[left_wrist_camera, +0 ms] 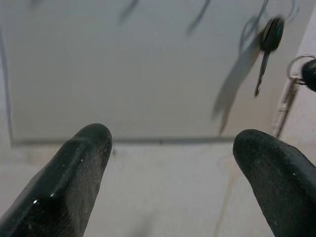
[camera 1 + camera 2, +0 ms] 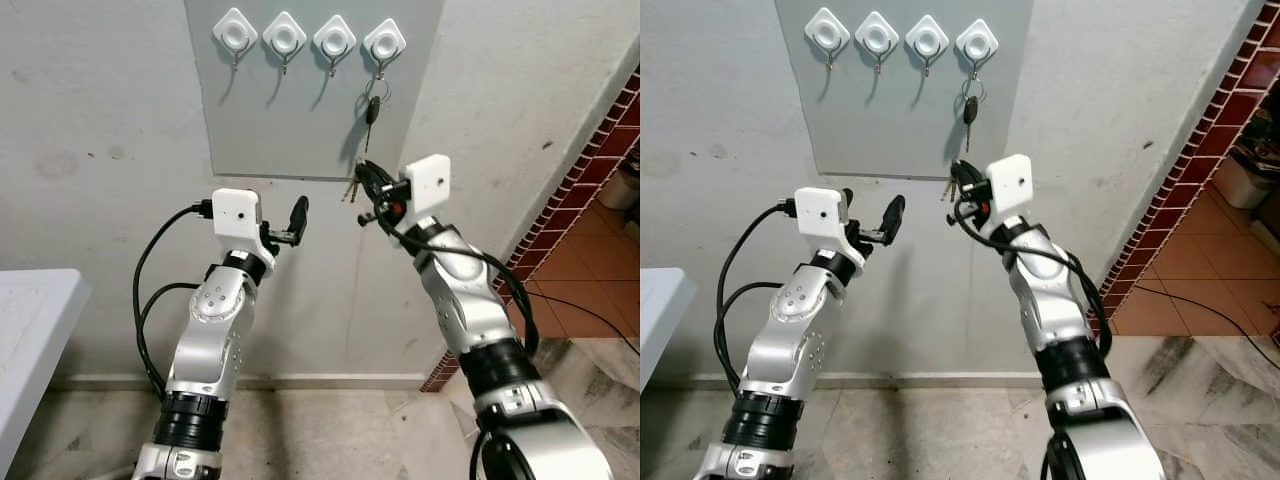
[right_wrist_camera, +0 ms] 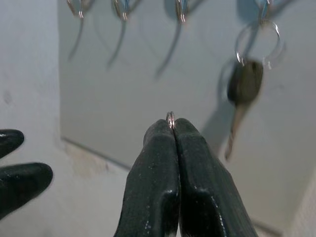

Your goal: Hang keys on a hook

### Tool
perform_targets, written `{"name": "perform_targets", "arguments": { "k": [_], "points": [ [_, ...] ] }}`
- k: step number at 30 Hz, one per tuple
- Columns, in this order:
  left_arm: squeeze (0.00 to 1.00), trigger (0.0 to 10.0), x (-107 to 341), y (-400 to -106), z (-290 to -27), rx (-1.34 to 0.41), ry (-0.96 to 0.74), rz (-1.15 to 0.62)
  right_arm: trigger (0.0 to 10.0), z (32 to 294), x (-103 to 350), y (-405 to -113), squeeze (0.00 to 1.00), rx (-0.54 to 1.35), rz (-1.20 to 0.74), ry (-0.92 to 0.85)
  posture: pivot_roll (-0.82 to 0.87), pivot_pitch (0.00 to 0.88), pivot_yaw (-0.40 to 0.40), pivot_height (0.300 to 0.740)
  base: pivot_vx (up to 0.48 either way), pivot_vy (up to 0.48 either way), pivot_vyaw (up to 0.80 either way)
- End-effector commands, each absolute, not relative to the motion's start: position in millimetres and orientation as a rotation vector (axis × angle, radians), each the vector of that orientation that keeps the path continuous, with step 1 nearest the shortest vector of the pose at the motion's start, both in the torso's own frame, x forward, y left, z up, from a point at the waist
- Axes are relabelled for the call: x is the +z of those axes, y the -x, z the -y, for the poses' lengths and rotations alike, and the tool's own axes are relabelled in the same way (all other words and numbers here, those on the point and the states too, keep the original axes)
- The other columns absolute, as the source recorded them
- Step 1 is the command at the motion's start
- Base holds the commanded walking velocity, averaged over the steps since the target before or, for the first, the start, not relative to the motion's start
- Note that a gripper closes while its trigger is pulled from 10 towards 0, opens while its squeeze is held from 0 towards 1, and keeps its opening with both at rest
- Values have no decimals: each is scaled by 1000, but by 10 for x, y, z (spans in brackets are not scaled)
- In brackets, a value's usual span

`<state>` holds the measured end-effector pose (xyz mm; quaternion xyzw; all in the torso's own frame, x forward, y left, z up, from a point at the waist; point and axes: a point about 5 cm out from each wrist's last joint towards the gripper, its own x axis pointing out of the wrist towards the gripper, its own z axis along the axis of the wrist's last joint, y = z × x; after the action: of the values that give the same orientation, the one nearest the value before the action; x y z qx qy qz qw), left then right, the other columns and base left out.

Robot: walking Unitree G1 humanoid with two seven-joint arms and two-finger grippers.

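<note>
Pinching keys (image 2: 352, 188), right gripper (image 3: 171, 129) faces hooks (image 2: 285, 38) beside hung key (image 2: 372, 110); left gripper (image 2: 297, 222) spread.

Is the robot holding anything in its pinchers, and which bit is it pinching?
The right gripper is shut on a bunch of keys, pinching its metal ring. The left gripper is open, holding nothing.

Head cameras face wall; wrist cameras close on hooks (image 3: 180, 10).

Grey board (image 2: 300, 110), white hooks (image 2: 284, 36), seemingly black-headed key (image 2: 372, 108).
</note>
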<state>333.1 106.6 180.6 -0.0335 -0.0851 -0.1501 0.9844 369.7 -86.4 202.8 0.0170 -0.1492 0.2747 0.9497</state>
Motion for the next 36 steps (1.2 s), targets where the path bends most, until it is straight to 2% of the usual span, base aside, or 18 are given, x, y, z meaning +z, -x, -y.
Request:
{"name": "perform_targets", "arguments": {
  "k": [1,13,36],
  "points": [
    [0,10000,1913,-3342,-1026,-326,61,197,10000,853,2134,-3738,0,572,337,-56,16,0,-66,740,0,0,0],
    [0,10000,2125,-3398,-943,-370,48,249,10000,676,2449,-3893,0,620,393,-86,23,0,-76,740,0,0,0],
    [0,10000,2225,-3378,-873,-414,52,269,10000,642,2772,-4053,0,599,414,-179,38,6,-81,740,0,0,0]
  ]
}}
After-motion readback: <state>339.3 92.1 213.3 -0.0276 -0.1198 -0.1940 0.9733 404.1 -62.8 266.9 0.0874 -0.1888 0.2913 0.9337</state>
